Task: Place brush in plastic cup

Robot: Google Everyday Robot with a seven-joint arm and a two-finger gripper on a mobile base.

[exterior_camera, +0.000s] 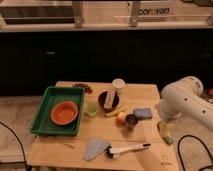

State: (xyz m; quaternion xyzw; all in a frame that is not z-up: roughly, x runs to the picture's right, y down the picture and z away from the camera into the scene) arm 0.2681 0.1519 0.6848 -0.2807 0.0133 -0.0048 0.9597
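Observation:
The brush lies flat near the table's front edge, with its white handle pointing right and its black head at the left, next to a grey cloth. The plastic cup, small and light green, stands upright just right of the green tray. My white arm comes in from the right, and my gripper hangs over the table's right edge, to the right of the brush and a little behind it, far from the cup. It is open and I see nothing held in it. A green piece sits right at its tip.
A green tray at the left holds an orange bowl. Mid-table stand a dark bowl, a tall white cup, a metal cup, a fruit and a blue sponge. A grey cloth lies in front.

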